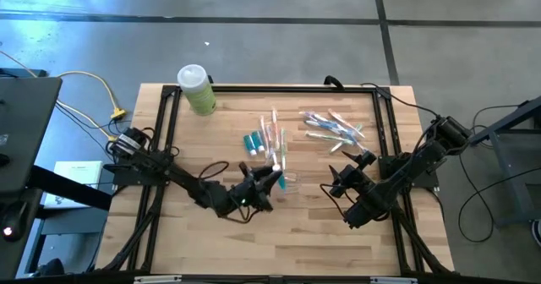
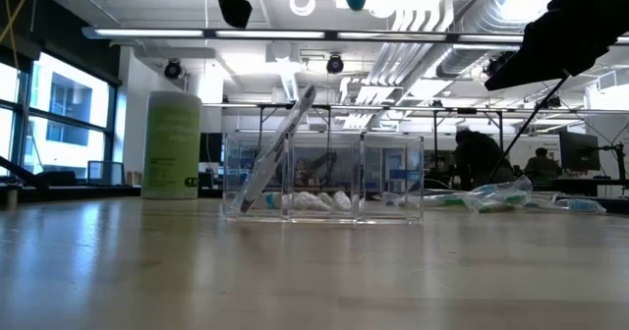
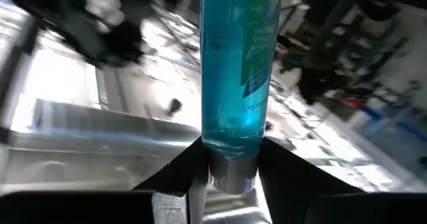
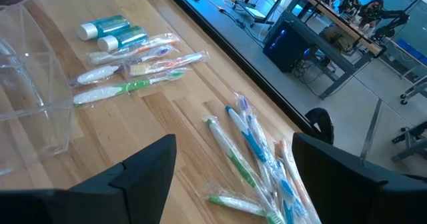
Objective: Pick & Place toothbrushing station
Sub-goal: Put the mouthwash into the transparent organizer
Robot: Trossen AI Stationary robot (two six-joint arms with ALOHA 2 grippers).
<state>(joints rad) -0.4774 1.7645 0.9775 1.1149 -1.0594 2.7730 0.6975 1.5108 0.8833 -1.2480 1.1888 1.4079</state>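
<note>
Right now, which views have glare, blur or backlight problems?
Low view: bright ceiling lights backlight the clear organizer, arms in silhouette. Left wrist view: background smeared, only the blue tube in the left claw sharp. Right wrist view: own fingers soft, toothbrushes clear.

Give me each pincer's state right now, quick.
Left pincer: closed on a blue tube, held up off the table.
Right pincer: open, holding nothing, above the table.

grey concrete floor point(image 1: 254, 30), big windows point(image 2: 59, 114), bright ceiling lights point(image 2: 413, 6), distant desks point(image 4: 347, 37).
</note>
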